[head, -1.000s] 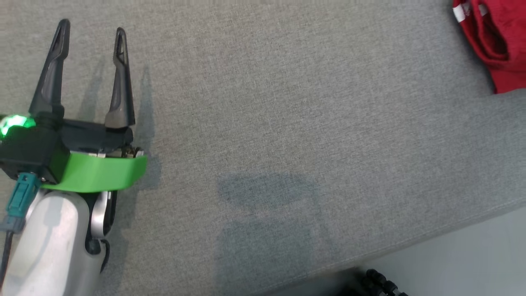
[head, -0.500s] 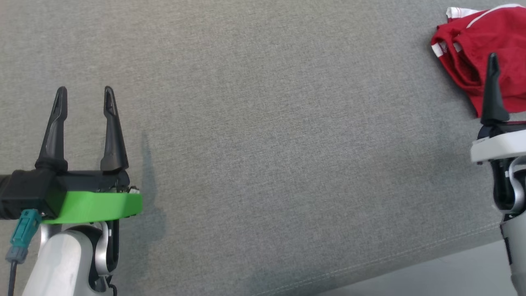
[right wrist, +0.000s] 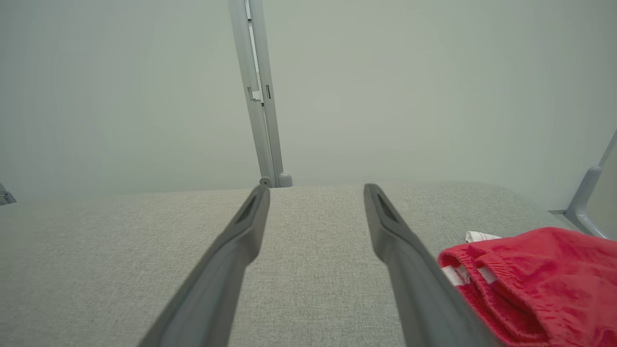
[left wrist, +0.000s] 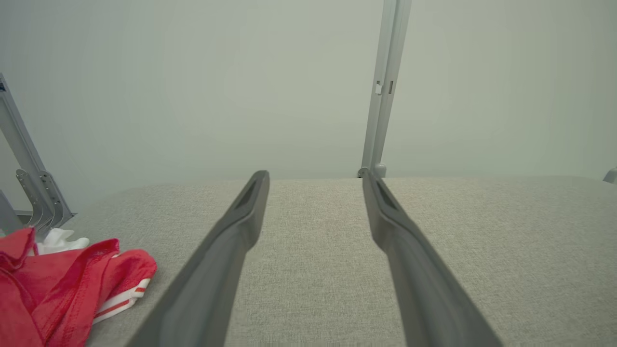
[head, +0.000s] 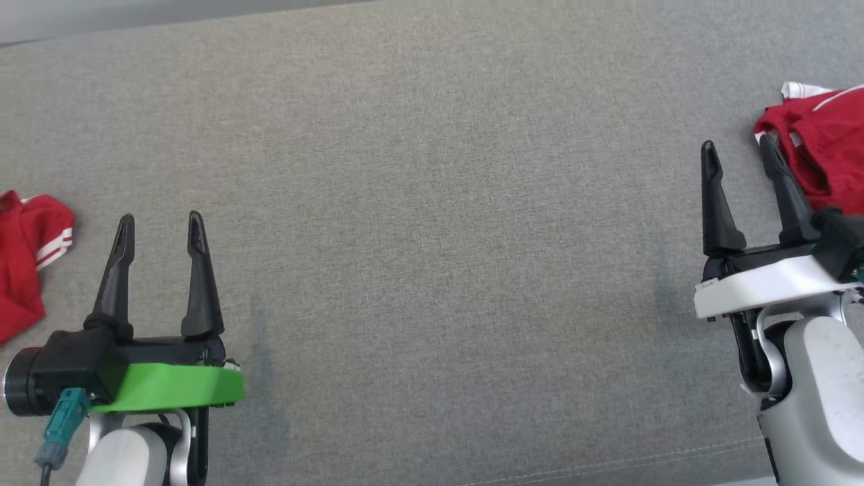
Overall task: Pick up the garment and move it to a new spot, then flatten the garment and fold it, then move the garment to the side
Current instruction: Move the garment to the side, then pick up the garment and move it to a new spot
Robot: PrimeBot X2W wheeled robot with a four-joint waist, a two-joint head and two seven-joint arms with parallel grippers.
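Garment (head: 831, 138) beside right gripper (head: 737, 143), left gripper (head: 160, 218), both spread wide

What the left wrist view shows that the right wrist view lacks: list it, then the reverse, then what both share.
Left wrist view: the open left gripper, a red garment with white stripes at lower left, and a grey bracket at the left edge.
Right wrist view: the open right gripper, a second red garment at lower right, its edge behind one finger, and a grey strut at the right edge.
Both: the grey cushion, a pale wall and an upright grey post.
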